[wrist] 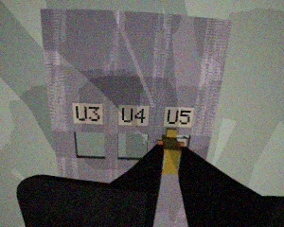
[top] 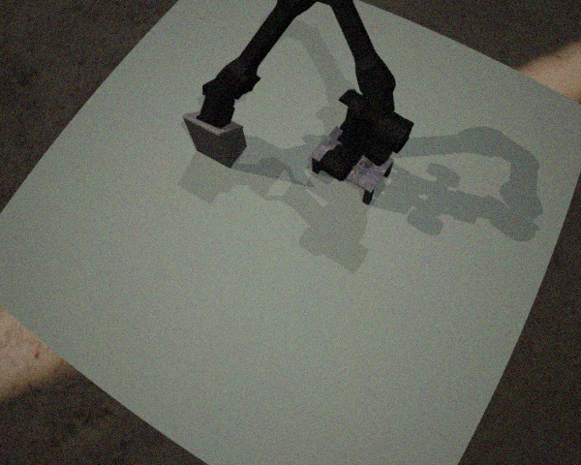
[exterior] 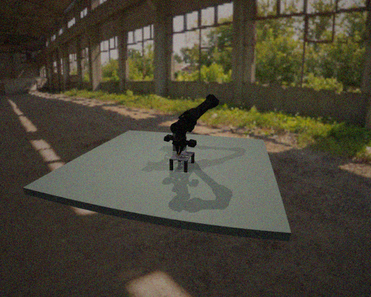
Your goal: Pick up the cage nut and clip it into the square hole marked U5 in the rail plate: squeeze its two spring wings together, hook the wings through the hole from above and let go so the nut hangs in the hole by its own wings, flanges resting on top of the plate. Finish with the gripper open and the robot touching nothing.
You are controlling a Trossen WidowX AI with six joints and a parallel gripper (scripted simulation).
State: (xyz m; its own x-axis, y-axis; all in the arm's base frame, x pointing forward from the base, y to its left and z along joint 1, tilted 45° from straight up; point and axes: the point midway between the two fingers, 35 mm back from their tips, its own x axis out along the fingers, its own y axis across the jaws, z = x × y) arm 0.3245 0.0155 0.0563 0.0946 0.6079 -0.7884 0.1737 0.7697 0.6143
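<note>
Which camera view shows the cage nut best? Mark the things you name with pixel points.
The wrist view: the cage nut (wrist: pixel 170 160) shows large between the gripper's (wrist: pixel 172 148) fingertips, just below the U5 label (wrist: pixel 179 116). The exterior view gives only a tiny speck; in the top view I cannot make it out.

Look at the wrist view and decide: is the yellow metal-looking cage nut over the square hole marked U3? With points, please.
No, the yellow cage nut (wrist: pixel 170 162) is at the square hole marked U5, while the U3 hole (wrist: pixel 90 145) shows unobstructed.
</note>
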